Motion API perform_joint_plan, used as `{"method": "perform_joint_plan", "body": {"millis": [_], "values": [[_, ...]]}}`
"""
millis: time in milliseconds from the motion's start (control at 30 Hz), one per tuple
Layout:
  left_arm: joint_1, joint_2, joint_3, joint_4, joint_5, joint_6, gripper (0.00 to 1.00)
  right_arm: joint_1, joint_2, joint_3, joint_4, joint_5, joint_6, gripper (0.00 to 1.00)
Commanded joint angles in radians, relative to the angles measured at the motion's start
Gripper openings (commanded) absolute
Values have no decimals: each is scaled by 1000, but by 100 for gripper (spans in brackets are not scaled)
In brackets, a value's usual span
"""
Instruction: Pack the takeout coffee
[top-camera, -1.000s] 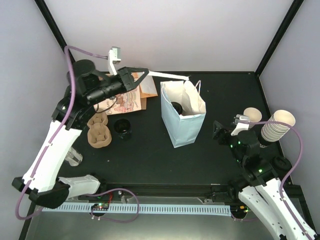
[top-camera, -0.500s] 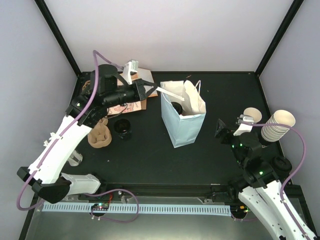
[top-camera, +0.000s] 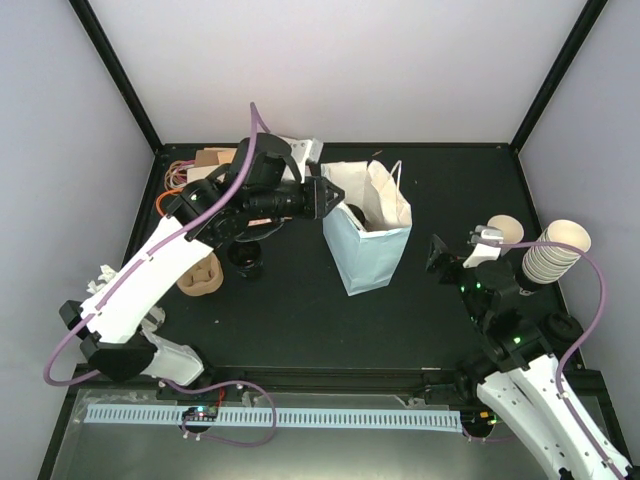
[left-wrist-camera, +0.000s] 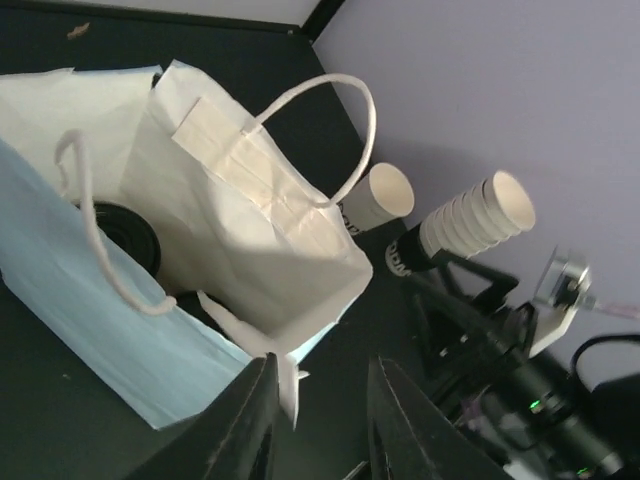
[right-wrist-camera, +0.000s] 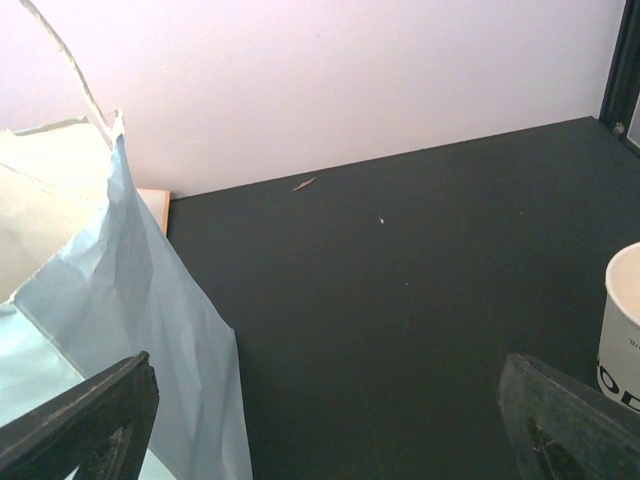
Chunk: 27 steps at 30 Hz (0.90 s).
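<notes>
Coffee (left-wrist-camera: 120, 235) sits inside bag (left-wrist-camera: 90, 330); left end effector (left-wrist-camera: 322, 378) slightly apart, right end effector (right-wrist-camera: 325, 368) wide apart.

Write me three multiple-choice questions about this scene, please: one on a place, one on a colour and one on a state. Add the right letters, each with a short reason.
1. The black-lidded cup in the left wrist view sits:
A) under the paper bag
B) inside the bag
C) behind the bag

2. The bag's outer wall is:
A) red
B) brown
C) light blue

3. The right pincer is:
A) open and empty
B) shut on the bag
C) shut on the cup

Answers:
1 B, because its lid shows down between the bag's walls.
2 C, because the outer wall looks pale blue in every view.
3 A, because its fingers stand wide apart and grip nothing.
</notes>
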Motion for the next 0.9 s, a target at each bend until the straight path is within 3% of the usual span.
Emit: {"method": "perform_joint_plan", "body": {"millis": [0, 167, 233, 400, 633, 867], "values": [[-25, 31, 64, -73, -37, 71, 39, 5, 8, -8, 86, 43, -43, 97], [-25, 47, 89, -89, -31, 135, 89, 5, 11, 10, 97, 58, -53, 99], [-25, 34, 95, -81, -36, 160, 98, 5, 10, 12, 99, 66, -60, 99], [-24, -32, 114, -79, -83, 265, 99, 5, -11, -10, 128, 35, -111, 100], [19, -173, 26, -100, -346, 335, 99, 6, -45, -54, 215, 14, -159, 100], [126, -390, -378, 79, -523, 377, 99, 6, -21, -69, 278, 2, -257, 100]]}}
